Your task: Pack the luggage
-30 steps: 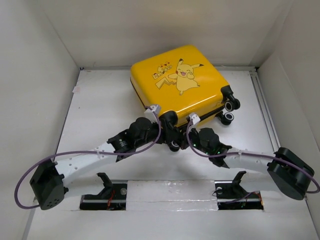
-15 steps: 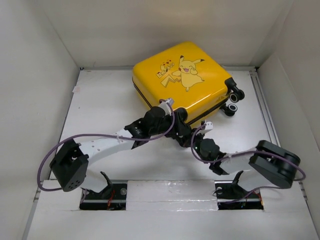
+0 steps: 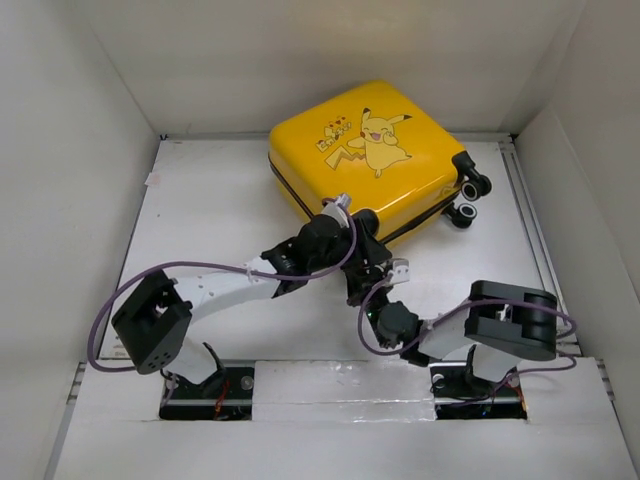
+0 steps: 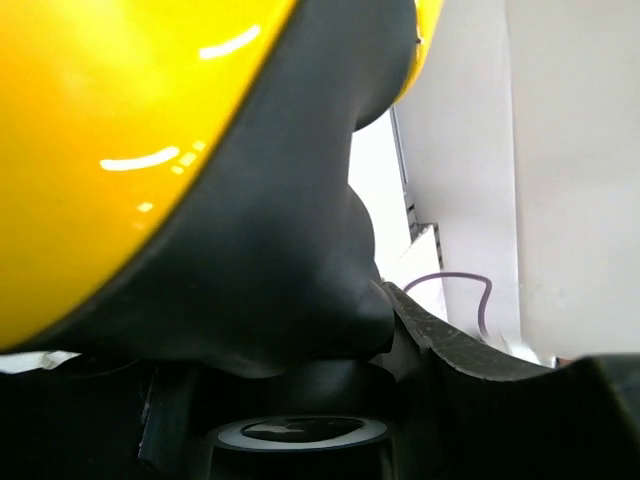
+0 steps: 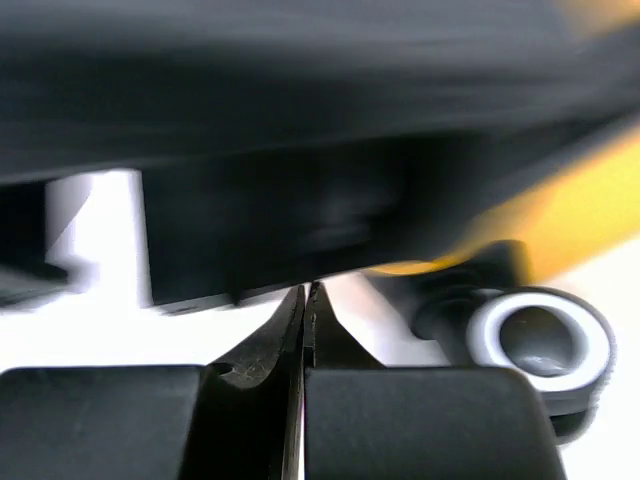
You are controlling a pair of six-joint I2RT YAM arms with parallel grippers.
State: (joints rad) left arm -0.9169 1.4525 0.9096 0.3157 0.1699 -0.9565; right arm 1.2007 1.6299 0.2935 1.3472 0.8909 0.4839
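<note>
The luggage point(image 3: 400, 185), a glossy yellow hard-shell case with a cartoon print, lies closed and flat at the back of the table. My left gripper point(image 3: 362, 256) is at its near corner. In the left wrist view the yellow shell point(image 4: 110, 130) fills the top left, and a black spinner wheel point(image 4: 295, 432) with its housing sits between my fingers point(image 4: 470, 350), which are closed against it. My right gripper point(image 3: 384, 298) is above the table just in front of that corner. Its tips point(image 5: 308, 292) are pressed together with nothing between them, and a grey-rimmed wheel point(image 5: 540, 340) is to their right.
Two more black wheels point(image 3: 468, 200) stick out at the case's right side. White walls enclose the table on three sides, with a metal rail point(image 3: 530, 230) along the right. Purple cables loop off both arms. The arm bases point(image 3: 210, 385) stand at the near edge.
The luggage has slid back and to the right, my left arm reaching forward with it at the near corner. My right gripper has turned nearly on the spot, still shut.
</note>
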